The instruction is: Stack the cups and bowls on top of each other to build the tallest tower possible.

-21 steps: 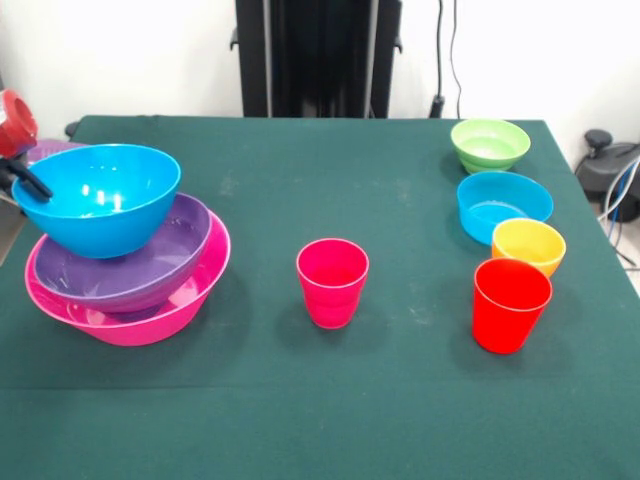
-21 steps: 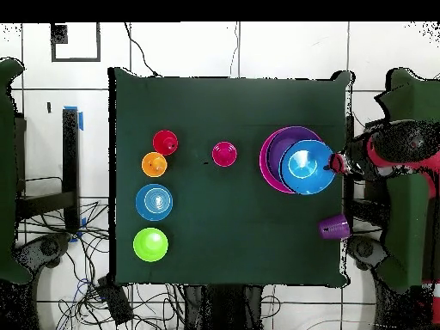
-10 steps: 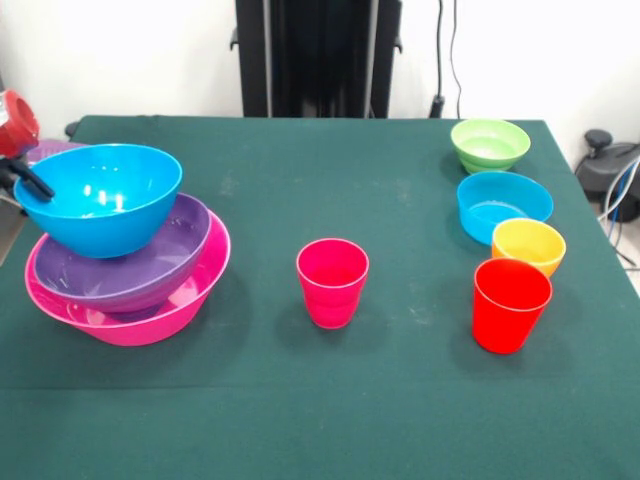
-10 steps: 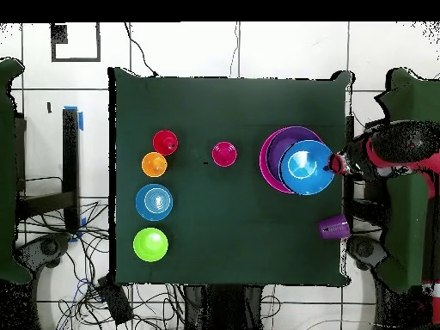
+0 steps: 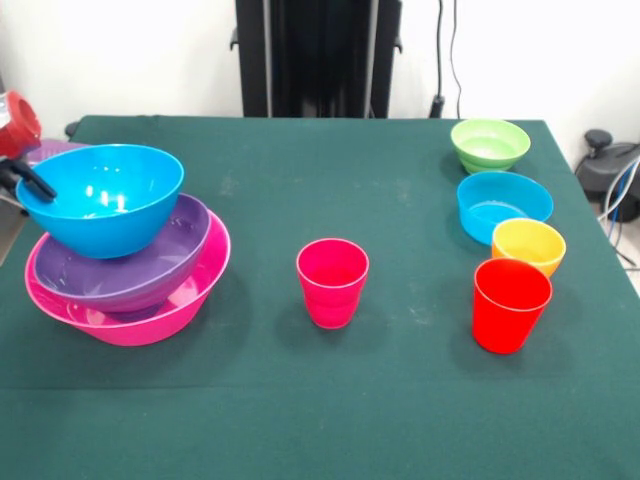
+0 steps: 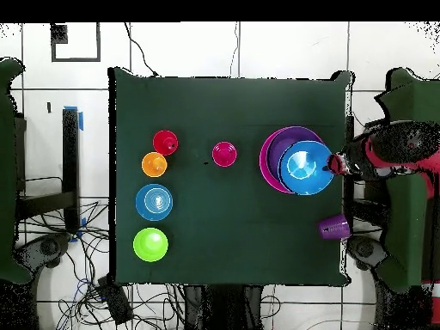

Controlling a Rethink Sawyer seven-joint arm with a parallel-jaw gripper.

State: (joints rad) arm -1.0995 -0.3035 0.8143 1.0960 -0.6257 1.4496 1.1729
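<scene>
Green cloth covers the table you are watching, set against a white wall with the black pedestal behind it.

At the far left of the front view, the gripper reaches in from the table's edge, its red-and-black body partly cut off by the frame. A dark finger lies against the rim of the large blue bowl. The gripper is pinching that rim, though little of the tool shows.

That blue bowl sits topmost on the tower, tilted and offset toward the gripper. Below it lies the purple bowl, nested in the huge pink bowl on the cloth. Behind the stack, just beside the gripper, a sliver of the purple cup shows; from overhead it lies on its side near the table's edge.

Mid-table, the magenta cup stands upright and alone, well apart from the tool.

On the right, four pieces line up from far to near: the green bowl, the cyan bowl, the orange cup and the red cup, each close to the next. All stand mouth up, across the table from the gripper.
</scene>
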